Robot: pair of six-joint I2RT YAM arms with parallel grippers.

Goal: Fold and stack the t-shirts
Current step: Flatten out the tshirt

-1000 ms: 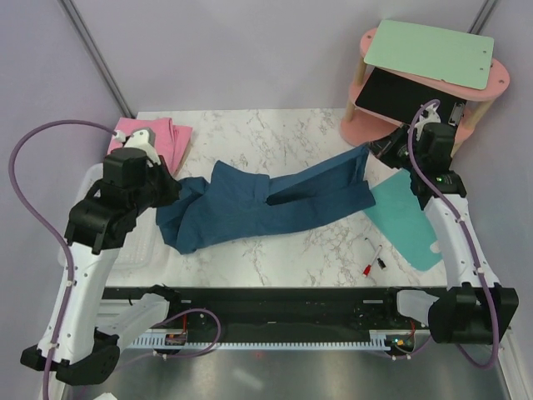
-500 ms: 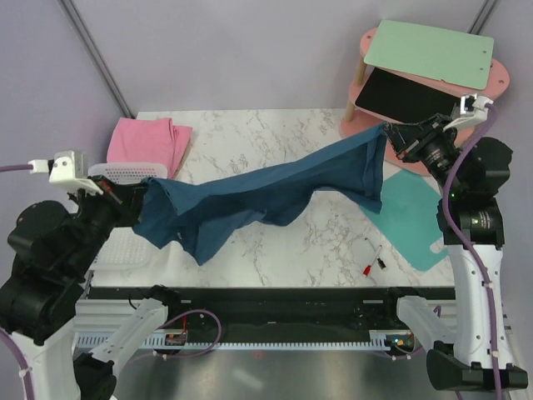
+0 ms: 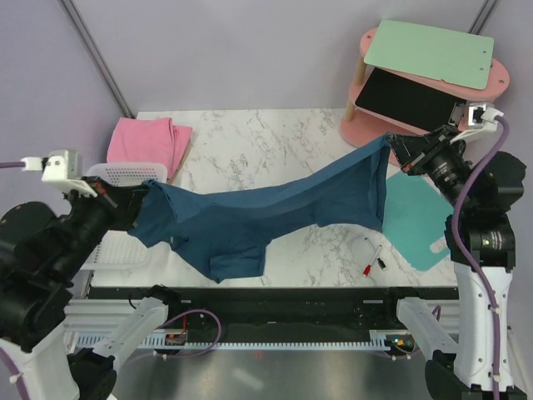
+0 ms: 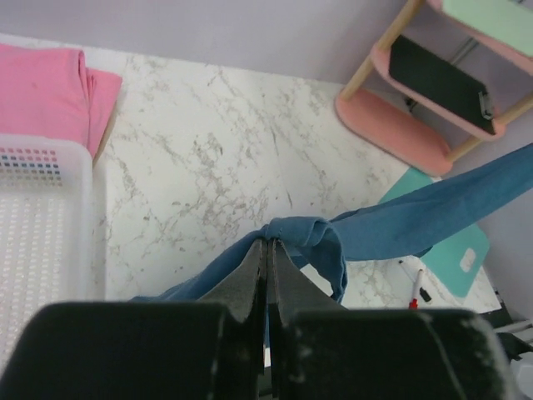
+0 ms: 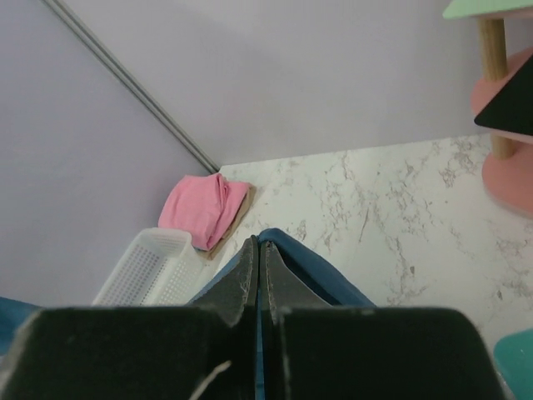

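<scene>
1. Overhead, the dark teal-blue t-shirt (image 3: pixel 266 212) is stretched in the air above the marble table (image 3: pixel 250 137), running from about 9 o'clock to about 2 o'clock.
2. The left gripper (image 3: pixel 137 200) sits at the 9 o'clock end. Its wrist view shows the jaws pressed together on a bunched edge of the blue cloth (image 4: pixel 304 237), with no gap between them.
3. The right gripper (image 3: pixel 398 152) sits at the 2 o'clock end, jaws likewise clamped tight on the shirt's other edge (image 5: pixel 308 271).
4. Between the two holds the cloth sags, and a loose fold hangs toward 6 o'clock near the table's front edge. Whether that fold touches the surface cannot be told.
5. The pink t-shirt (image 3: pixel 148 140) lies folded at the 10 o'clock corner, apart from both arms.
6. A white mesh basket (image 3: pixel 117 172) lies just on the 6 o'clock side of the pink garment, partly under the left arm.
7. A turquoise mat (image 3: pixel 412 225) lies flat at about 4 o'clock, beneath the right arm.
8. A pink three-tier shelf (image 3: pixel 498 79) stands at 1 o'clock.
9. Two small pens (image 3: pixel 373 258) lie just at the mat's 8 o'clock side.
</scene>
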